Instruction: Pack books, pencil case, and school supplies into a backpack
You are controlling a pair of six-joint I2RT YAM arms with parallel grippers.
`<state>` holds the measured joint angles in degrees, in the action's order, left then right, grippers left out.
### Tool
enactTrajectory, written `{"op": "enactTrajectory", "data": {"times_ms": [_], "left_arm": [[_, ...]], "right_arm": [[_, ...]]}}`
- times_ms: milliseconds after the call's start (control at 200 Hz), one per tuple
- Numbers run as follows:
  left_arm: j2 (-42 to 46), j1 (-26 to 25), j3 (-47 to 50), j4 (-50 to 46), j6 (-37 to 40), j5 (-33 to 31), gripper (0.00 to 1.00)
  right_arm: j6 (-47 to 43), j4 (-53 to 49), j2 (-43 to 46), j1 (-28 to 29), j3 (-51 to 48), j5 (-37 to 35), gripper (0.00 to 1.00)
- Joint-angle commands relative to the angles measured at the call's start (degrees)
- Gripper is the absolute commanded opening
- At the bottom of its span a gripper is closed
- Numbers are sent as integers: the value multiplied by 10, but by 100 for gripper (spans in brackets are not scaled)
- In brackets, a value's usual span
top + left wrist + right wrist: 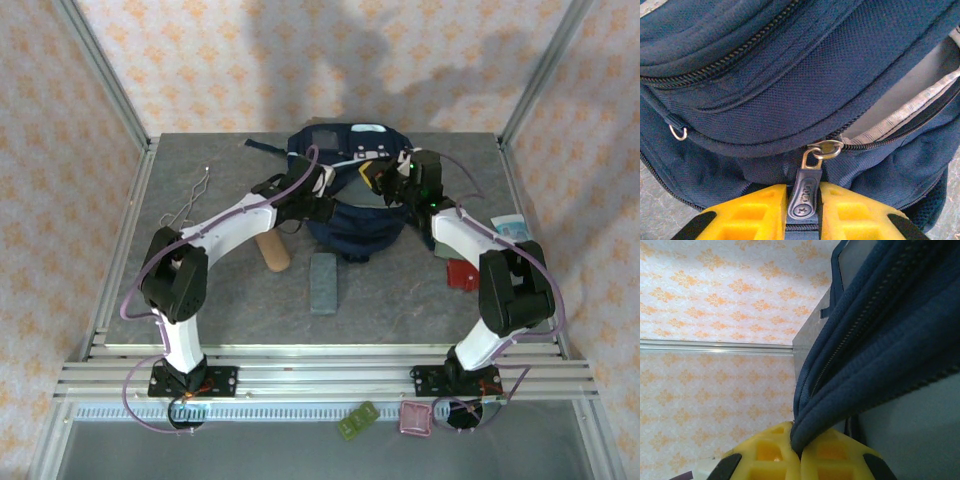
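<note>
Two grippers on the backpack (355, 228), which sits upper centre in the top view.

Left gripper (804, 189): jaws narrow, zipper pull (801, 201) standing in the gap between the yellow fingers (757, 212). Cannot tell if it is pinched or only flanked. The pull hangs from the slider (824, 149), straight ahead of the gripper at frame centre. The zip track runs off to frame right, where it is parted and pale lining (900, 95) shows. Likely step: widening the mouth, so the slider would have to travel toward frame left.

Right gripper (797, 437): clamped tight on a fold of the bag's navy fabric, lower centre of the right wrist view. Probably bracing the bag.

Loose supplies lie below and left of the bag in the top view:
- Tan case (273, 250), lying diagonal.
- Grey-blue case (324, 283), long axis up-down in frame.

Both are apart from the bag, and the left arm is nearer.

Table (400, 300): flat grey mottled top with free room around both cases. A bent wire (193, 197) lies upper left, well apart. A pale packet (512, 228) sits at the right edge.
</note>
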<state>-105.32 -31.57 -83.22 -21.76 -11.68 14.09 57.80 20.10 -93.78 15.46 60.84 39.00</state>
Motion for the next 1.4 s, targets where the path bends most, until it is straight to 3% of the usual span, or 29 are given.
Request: {"op": "enactTrajectory", "data": {"times_ms": [0,200,275,566,891,1281,1396], "left_arm": [[32,-2,22,68,3,-6,25],[48,-2,51,116,4,5,15],[46,-2,52,116,5,-17,0],[45,6,46,39,4,-168,0],[48,48,67,30,11,-188,0],[-61,96,3,48,-12,-262,0],[-79,111,-13,42,-24,-259,0]], "right_arm": [[-15,28,19,3,15,-1,0],[-5,42,14,2,6,3,0],[-3,44,15,2,4,4,0],[-21,28,42,-2,-12,-13,0],[-13,61,81,-26,-55,-24,0],[-14,103,128,-26,-75,-29,0],[-15,97,125,-27,-66,-29,0]]}}
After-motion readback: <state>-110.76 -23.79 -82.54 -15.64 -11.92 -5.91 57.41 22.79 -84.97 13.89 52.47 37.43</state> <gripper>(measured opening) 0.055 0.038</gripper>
